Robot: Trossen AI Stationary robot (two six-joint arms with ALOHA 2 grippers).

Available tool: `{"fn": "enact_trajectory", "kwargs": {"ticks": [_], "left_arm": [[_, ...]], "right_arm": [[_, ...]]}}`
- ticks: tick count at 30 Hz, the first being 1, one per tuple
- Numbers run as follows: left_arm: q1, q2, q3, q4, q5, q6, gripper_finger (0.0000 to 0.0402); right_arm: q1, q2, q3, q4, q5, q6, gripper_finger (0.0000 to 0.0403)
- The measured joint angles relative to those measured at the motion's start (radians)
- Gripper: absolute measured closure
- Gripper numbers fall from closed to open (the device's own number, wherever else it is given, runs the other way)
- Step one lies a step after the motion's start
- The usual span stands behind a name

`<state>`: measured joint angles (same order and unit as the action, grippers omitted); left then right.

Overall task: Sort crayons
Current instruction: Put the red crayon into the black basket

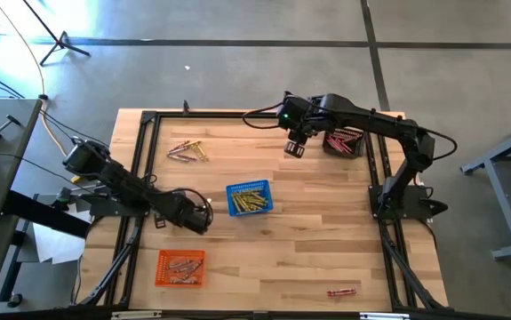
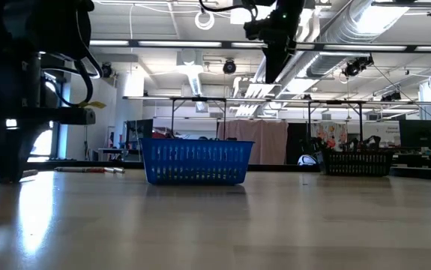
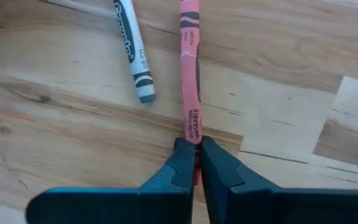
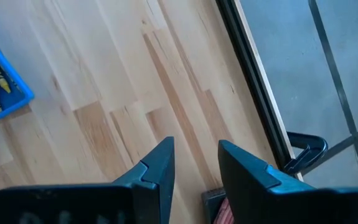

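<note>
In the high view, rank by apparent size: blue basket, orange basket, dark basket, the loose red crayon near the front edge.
1. Blue basket and orange basket: look about alike, so not ranked apart.
2. Dark basket: looks smaller, but the right arm hides part of it.
3. Red crayon: clearly smallest.

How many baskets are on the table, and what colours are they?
Blue basket: 1
Orange basket: 1
Dark basket: 1
Total: 3 baskets
</note>
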<state>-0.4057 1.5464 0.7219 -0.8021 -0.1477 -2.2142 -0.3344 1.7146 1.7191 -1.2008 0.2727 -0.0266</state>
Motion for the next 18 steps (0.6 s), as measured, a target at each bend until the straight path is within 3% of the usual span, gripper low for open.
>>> {"fn": "enact_trajectory", "kwargs": {"ticks": [6, 9, 13, 18], "left_arm": [[0.0, 0.003, 0.028, 0.04, 0.004, 0.053, 0.0399], [0.001, -0.024, 0.07, 0.079, -0.041, 0.097, 0.0399], [0.002, -0.075, 0.137, 0.057, -0.225, 0.179, 0.04], [0.004, -0.173, 0.209, 0.052, -0.59, 0.376, 0.0401]], "right_arm": [[0.0, 0.0, 0.0, 0.003, 0.0, -0.001, 0.0293], [0.0, 0.0, 0.0, 0.005, 0.001, -0.035, 0.0293], [0.0, 0.0, 0.0, 0.007, 0.001, -0.06, 0.0293], [0.0, 0.0, 0.0, 0.1, -0.109, -0.043, 0.0293]]}}
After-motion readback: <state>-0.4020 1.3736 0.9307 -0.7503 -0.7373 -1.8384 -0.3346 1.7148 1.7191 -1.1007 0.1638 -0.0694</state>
